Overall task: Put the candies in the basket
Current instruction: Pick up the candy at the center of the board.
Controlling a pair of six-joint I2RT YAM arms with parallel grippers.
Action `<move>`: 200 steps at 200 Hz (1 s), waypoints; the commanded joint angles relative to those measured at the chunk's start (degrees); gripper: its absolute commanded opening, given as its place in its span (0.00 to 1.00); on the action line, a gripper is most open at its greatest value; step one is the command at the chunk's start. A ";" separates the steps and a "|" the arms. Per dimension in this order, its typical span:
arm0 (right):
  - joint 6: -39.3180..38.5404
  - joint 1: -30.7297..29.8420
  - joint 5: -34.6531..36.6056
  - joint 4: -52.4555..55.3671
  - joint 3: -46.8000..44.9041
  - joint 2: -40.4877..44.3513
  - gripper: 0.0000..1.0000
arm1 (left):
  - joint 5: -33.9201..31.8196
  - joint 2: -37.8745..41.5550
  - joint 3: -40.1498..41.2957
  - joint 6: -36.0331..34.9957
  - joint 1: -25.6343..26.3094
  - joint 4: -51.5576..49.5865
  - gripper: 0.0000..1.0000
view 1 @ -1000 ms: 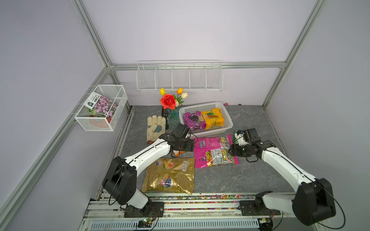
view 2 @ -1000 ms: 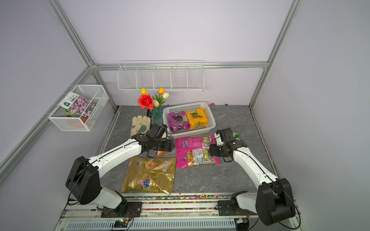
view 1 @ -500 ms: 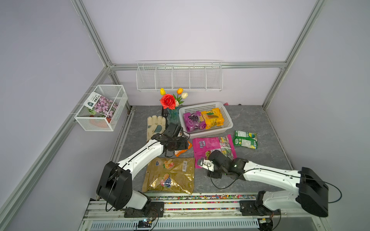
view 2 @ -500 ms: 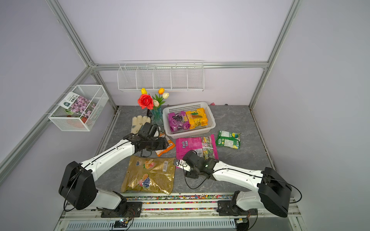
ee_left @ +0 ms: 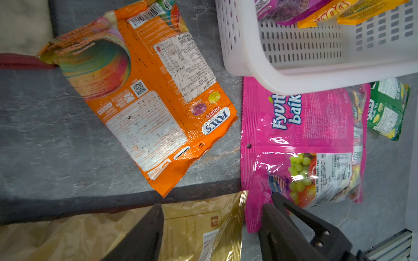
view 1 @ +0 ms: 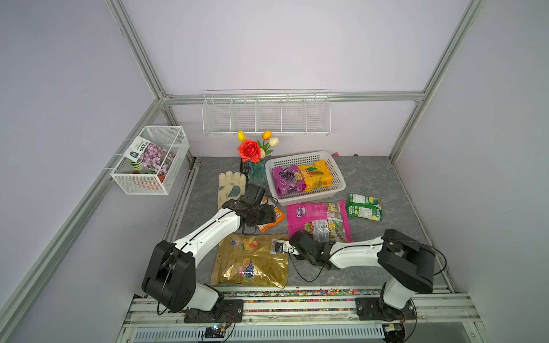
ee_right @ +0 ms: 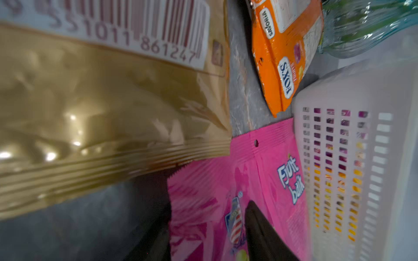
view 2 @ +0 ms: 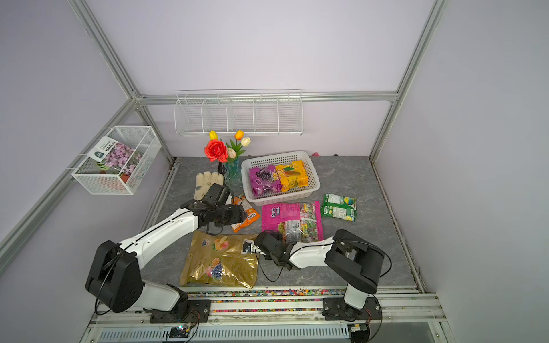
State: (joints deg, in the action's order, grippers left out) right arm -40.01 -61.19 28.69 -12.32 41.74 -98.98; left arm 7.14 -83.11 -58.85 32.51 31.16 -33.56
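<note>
The white basket (view 1: 312,197) holds a purple candy bag (view 1: 286,179) and a yellow-orange one (view 1: 316,175). In front of it lie an orange bag (view 1: 266,227), a magenta bag (view 1: 318,219), a green bag (view 1: 364,207) and a gold bag (view 1: 252,261). My left gripper (ee_left: 212,223) hovers open over the orange bag (ee_left: 147,90), with nothing between its fingers. My right gripper (ee_right: 208,203) straddles the near left corner of the magenta bag (ee_right: 260,169). One finger rests on the film and the other sits at its edge. Whether they pinch it is unclear.
A cream glove (view 1: 230,187) and a glass vase of flowers (view 1: 256,172) stand left of the basket. A mesh cube basket (view 1: 151,160) hangs on the left wall and a wire rack (view 1: 266,114) on the back wall. The arms' rail (view 1: 297,297) runs along the front.
My right arm swung from the green bag at the far right to the magenta bag's near corner, and its jaws narrowed. The green bag now lies uncovered. My left gripper barely moved.
</note>
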 commanded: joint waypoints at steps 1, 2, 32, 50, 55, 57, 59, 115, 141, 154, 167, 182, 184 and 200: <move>-2.06 0.37 7.20 -6.03 -3.09 0.13 0.24 | 0.11 1.86 0.56 -0.68 -0.13 0.02 0.71; -2.12 0.37 7.14 -6.13 -3.21 0.20 0.23 | 0.22 1.88 0.57 -0.78 -0.13 0.05 0.71; -2.64 0.37 6.12 -6.03 -5.44 5.90 0.00 | 3.65 2.83 0.67 -2.85 -0.13 2.17 0.71; -1.80 0.45 5.29 -3.50 -6.56 12.50 0.00 | 7.12 3.73 1.00 -4.93 -0.13 4.45 0.73; -1.41 0.50 4.78 -1.19 -6.38 14.75 0.00 | 8.53 4.22 1.14 -6.03 -0.13 5.38 0.73; -1.22 0.58 4.38 -0.22 -6.22 15.81 0.00 | 9.11 4.39 1.25 -6.45 -0.13 5.82 0.73; -0.95 0.66 4.01 1.07 -6.05 16.71 0.00 | 9.82 4.68 1.32 -6.75 -0.13 6.08 0.73; 6.51 9.71 -16.64 33.89 1.80 42.13 0.00 | 23.02 11.09 2.04 -32.47 3.10 13.70 0.80; 5.10 12.56 -23.07 46.42 8.05 45.60 0.00 | 26.19 14.96 3.38 -46.84 5.98 16.30 0.82; 4.54 13.98 -26.92 51.56 11.25 45.97 0.00 | 27.32 16.80 5.30 -54.89 6.89 18.04 0.84; 4.07 14.89 -30.96 55.51 14.24 46.03 0.00 | 29.17 18.08 7.22 -62.40 6.90 19.04 0.86; 4.17 15.60 -36.20 58.85 16.94 46.00 0.00 | 31.26 18.45 6.97 -70.32 7.23 16.36 0.87; 4.22 15.65 -36.87 59.17 17.23 45.99 0.00 | 31.33 18.39 6.86 -70.90 7.29 16.16 0.87; 4.75 15.92 -41.90 61.49 19.34 45.56 0.00 | 32.42 17.37 5.64 -74.44 8.30 14.38 0.87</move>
State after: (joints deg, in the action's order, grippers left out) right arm -35.90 -45.78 -1.56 43.13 56.80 -54.08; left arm 35.42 -65.10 -52.45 -27.35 38.35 -17.47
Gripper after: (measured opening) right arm 0.061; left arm 0.869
